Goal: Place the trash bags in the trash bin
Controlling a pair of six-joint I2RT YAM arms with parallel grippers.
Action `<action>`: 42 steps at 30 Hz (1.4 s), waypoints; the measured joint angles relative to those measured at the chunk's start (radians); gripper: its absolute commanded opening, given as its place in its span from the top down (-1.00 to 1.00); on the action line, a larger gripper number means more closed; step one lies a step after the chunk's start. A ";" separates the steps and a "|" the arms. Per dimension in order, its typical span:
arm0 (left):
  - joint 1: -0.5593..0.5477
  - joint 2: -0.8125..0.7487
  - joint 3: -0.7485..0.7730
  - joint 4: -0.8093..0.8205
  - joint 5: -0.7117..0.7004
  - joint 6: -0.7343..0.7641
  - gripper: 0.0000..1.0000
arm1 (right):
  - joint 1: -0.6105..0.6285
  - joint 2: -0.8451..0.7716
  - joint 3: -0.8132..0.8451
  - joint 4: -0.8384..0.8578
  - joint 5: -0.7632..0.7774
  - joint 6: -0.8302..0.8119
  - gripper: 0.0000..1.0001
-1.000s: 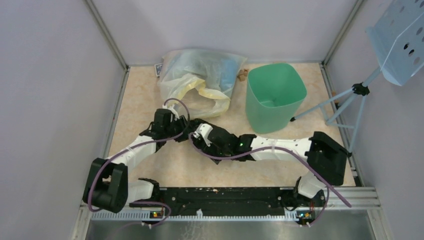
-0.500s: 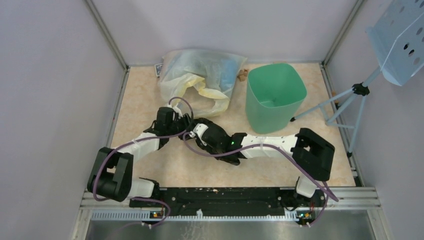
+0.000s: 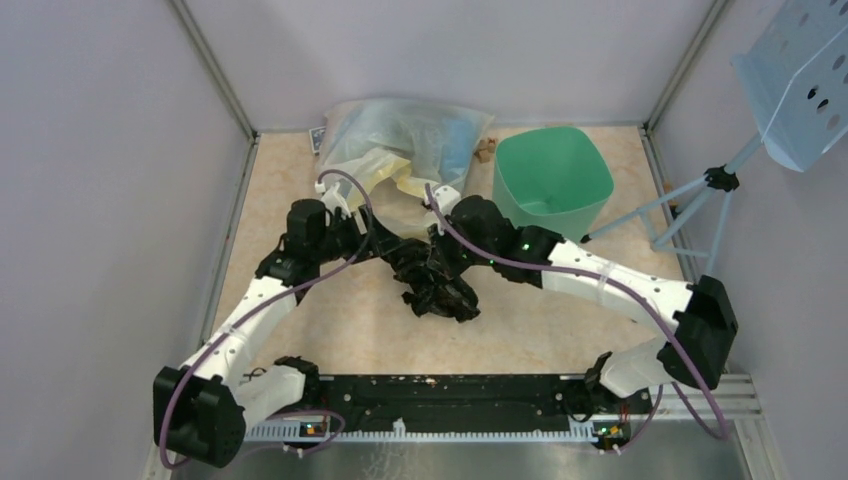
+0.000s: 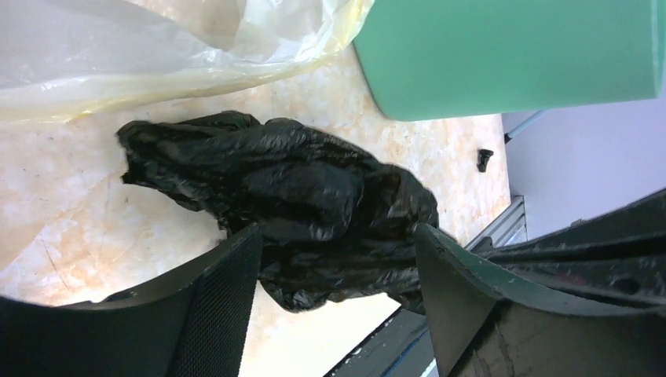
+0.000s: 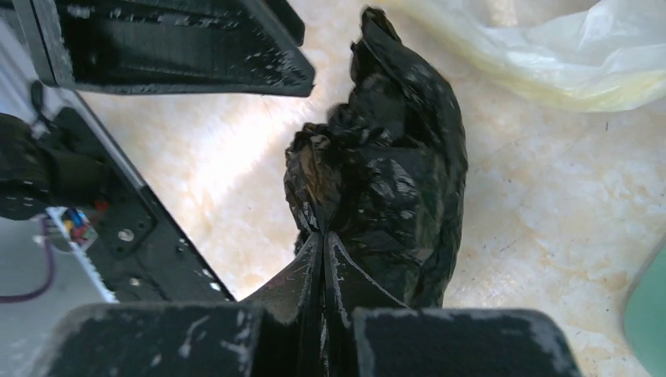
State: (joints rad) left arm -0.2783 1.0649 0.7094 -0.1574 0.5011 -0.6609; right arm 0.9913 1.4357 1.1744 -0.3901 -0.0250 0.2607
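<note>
The black crinkled trash bag [image 3: 438, 288] hangs bunched in mid-table, between the two arms. My right gripper [image 3: 441, 260] is shut on a fold at its top; in the right wrist view the jaws [image 5: 323, 233] are pressed together with the black plastic [image 5: 393, 173] spilling out beyond them. My left gripper [image 3: 386, 250] stands open just left of the bag. Its fingers [image 4: 224, 298] are spread wide on either side of the bag [image 4: 290, 188] without pinching it. The mint-green trash bin [image 3: 551, 190] stands upright at the back right, its side showing in the left wrist view [image 4: 510, 55].
A large translucent bag [image 3: 400, 160] with blue contents lies at the back, left of the bin. A pale blue perforated tray [image 3: 800, 80] on a tripod stands at the right wall. Small brown bits [image 3: 485, 150] lie at the back. The black rail [image 3: 450, 390] runs along the near edge.
The right gripper shut on the black bag and drew it up and back. The left gripper opened and rose. The bag now shows between the arms.
</note>
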 measured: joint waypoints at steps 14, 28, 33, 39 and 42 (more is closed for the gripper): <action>-0.021 -0.226 -0.049 -0.037 0.200 0.169 -0.57 | -0.139 -0.086 0.032 -0.068 -0.165 0.126 1.00; -0.155 -0.318 -0.411 0.548 0.079 0.211 -0.42 | -0.152 -0.082 0.039 -0.135 -0.246 0.136 1.00; -0.243 -0.267 -0.480 0.718 0.022 0.322 -0.48 | -0.154 -0.082 0.061 -0.163 -0.256 0.135 1.00; -0.293 -0.184 -0.489 0.812 0.008 0.460 -0.23 | -0.166 -0.082 0.094 -0.182 -0.264 0.132 1.00; -0.294 -0.133 -0.484 0.819 0.002 0.497 0.07 | -0.175 -0.082 0.097 -0.184 -0.270 0.132 1.00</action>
State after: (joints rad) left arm -0.5724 0.9321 0.2249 0.6617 0.5034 -0.1642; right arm 0.8162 1.3533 1.2713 -0.5739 -0.2951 0.3931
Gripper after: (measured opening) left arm 0.582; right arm 0.003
